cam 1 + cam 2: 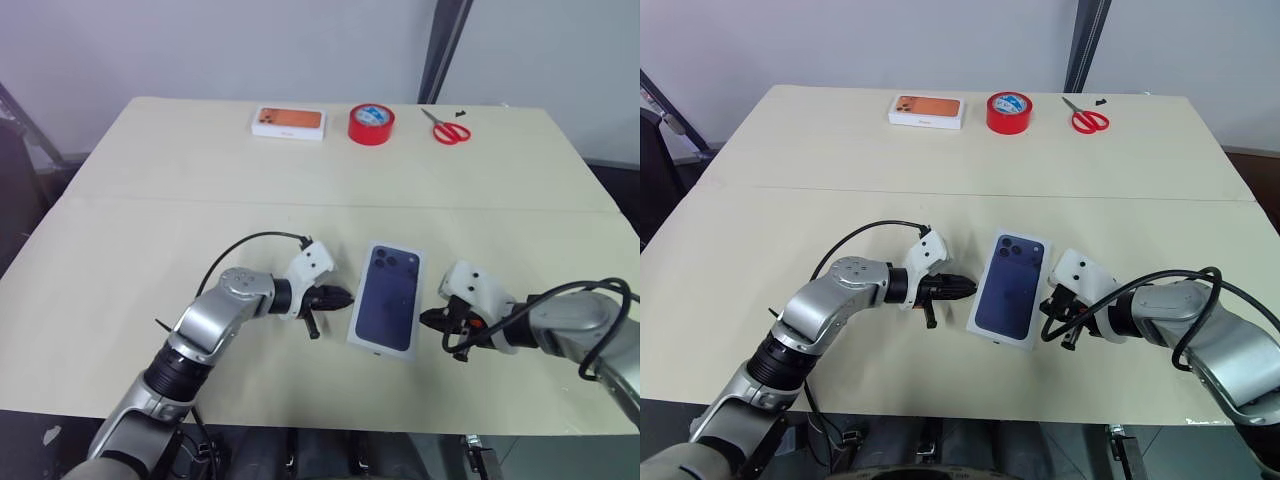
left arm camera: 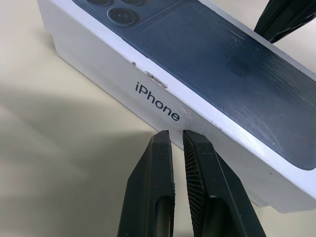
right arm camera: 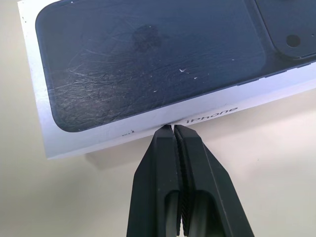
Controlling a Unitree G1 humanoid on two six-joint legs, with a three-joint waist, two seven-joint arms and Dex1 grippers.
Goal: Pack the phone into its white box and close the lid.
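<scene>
The lid [image 1: 388, 297], white-rimmed with a dark blue phone printed on top, lies flat near the table's front edge and covers the white box under it. The phone itself is hidden. My left gripper [image 1: 345, 297] is shut and holds nothing. Its tips [image 2: 175, 136] point at the lid's left long side [image 2: 163, 101], just short of the "iPhone" lettering. My right gripper [image 1: 428, 319] is shut too, and its tips [image 3: 173, 127] are at the top edge of the lid's right long side [image 3: 148, 126].
Along the table's far edge lie an orange-topped white box [image 1: 289, 122], a red tape roll [image 1: 371, 124] and red-handled scissors [image 1: 450, 130]. A seam crosses the table [image 1: 150, 200] between them and the lid.
</scene>
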